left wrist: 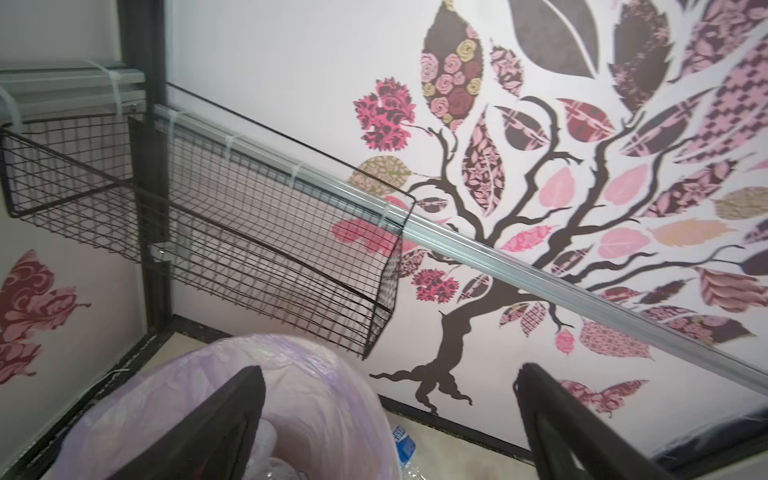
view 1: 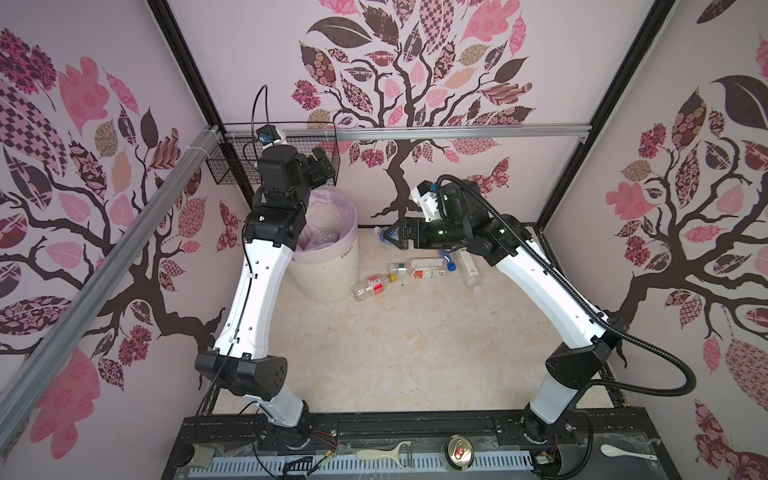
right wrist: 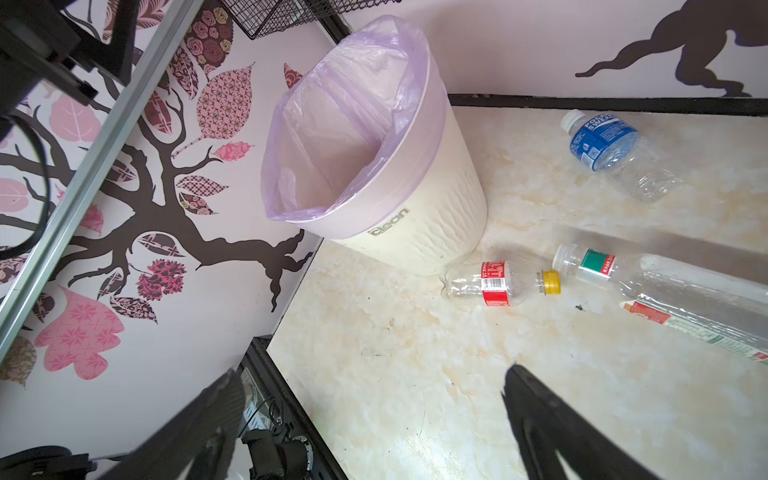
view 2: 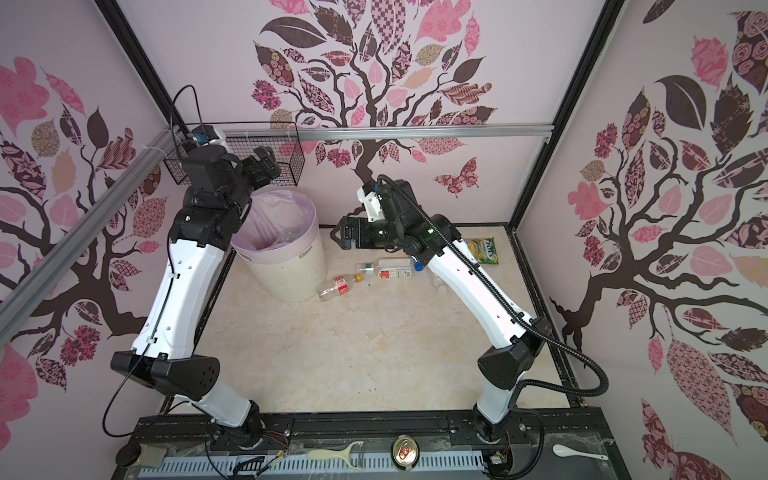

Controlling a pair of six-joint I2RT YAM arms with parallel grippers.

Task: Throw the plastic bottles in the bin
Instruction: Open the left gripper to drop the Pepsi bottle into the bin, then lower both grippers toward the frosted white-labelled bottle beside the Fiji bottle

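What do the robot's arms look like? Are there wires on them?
Both the left arm and the right arm have smooth white curved shells with chunky black joints. A thin black wire runs along the left one; a thick ribbed black hose loops off the right one. The left end effector and right end effector each have two dark, pointed fingers.

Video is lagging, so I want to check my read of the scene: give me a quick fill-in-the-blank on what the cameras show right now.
1. The left gripper hangs above the bin with its jaws ____.
2. The red-labelled bottle lying beside the bin has a ____ cap.
3. The bottle nearest the back wall carries a ____ label.
4. The right gripper holds ____.

Missing words: open; yellow; blue; nothing.
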